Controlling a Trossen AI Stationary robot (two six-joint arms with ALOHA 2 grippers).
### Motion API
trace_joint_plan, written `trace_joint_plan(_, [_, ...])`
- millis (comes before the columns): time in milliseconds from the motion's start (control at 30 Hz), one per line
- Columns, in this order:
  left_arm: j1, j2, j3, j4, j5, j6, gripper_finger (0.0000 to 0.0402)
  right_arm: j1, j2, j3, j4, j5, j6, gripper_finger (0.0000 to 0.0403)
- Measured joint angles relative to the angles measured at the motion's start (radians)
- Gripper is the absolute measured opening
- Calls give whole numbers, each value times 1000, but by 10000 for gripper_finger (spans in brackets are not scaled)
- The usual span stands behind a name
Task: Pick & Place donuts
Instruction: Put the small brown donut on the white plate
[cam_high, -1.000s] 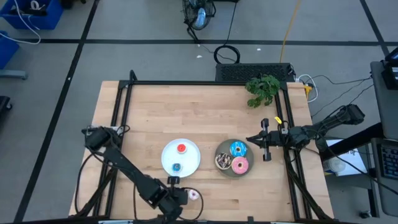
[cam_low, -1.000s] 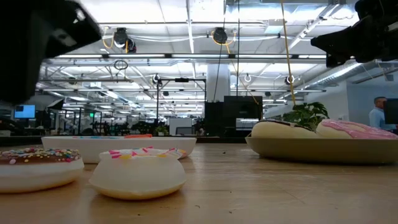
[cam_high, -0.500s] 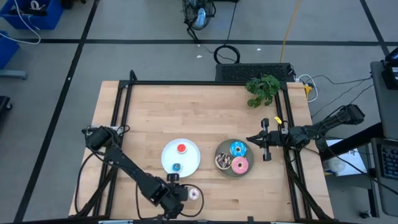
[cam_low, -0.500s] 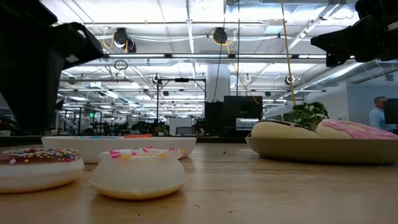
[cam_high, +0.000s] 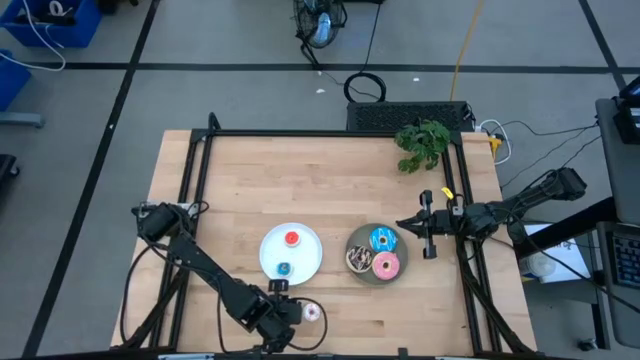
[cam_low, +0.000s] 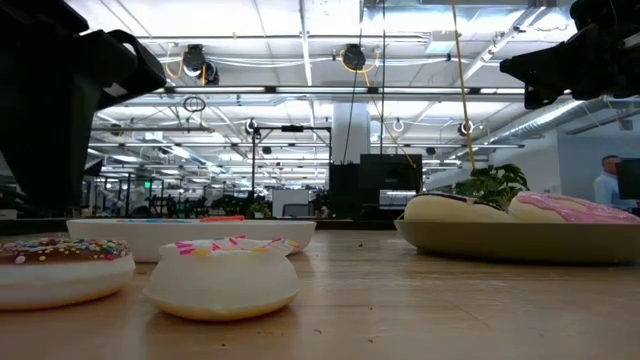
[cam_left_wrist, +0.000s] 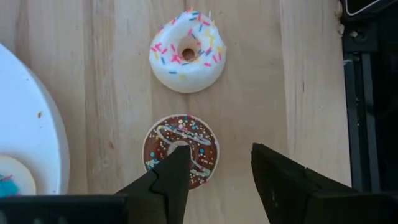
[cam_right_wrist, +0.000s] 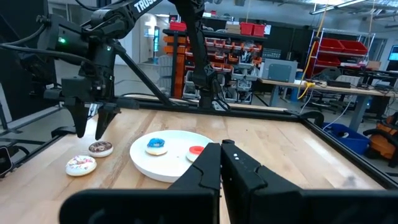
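L gripper (cam_left_wrist: 214, 171) hangs w/ fingers spread over the brown tiny donut (cam_left_wrist: 181, 149): dark glaze, white swirl, coloured sprinkles, lying flat on the wooden worktop (cam_high: 240, 190) near its front edge. Just beside it sits the whitish-pink tiny donut (cam_left_wrist: 188, 52), white w/ multicolour sprinkles & a small hole. Both lie off the white plate (cam_high: 306, 262), close to its rim. That plate carries the red tiny donut (cam_high: 291, 238) & the blue tiny donut (cam_high: 283, 269), apart from each other. The grey plate (cam_high: 361, 240) to the right holds 3 larger ones packed together: blue donut (cam_high: 383, 239), pink donut (cam_high: 386, 265), dark sprinkled donut (cam_high: 358, 259). R gripper (cam_right_wrist: 221, 155), fingers clenched together, waits by the worktop's right edge beside the grey plate.
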Motion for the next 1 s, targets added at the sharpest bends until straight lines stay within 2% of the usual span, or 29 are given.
trace_joint_plan(167, [0,2,0,2,0,-1,170,0,0,0,0,0,0,0])
trace_joint_plan(467, [5,82,1,28,21,12,170,0,0,0,-3,-1,1,0])
trace_joint_plan(800, [15,84,2,25,20,54,167,0,0,0,-2,-1,0,0])
trace_joint_plan(900, [15,85,2,23,5,79,141,0,0,0,-2,-1,1,0])
trace_joint_plan(1000, [16,85,1,20,0,94,90,0,0,0,-2,-1,0,0])
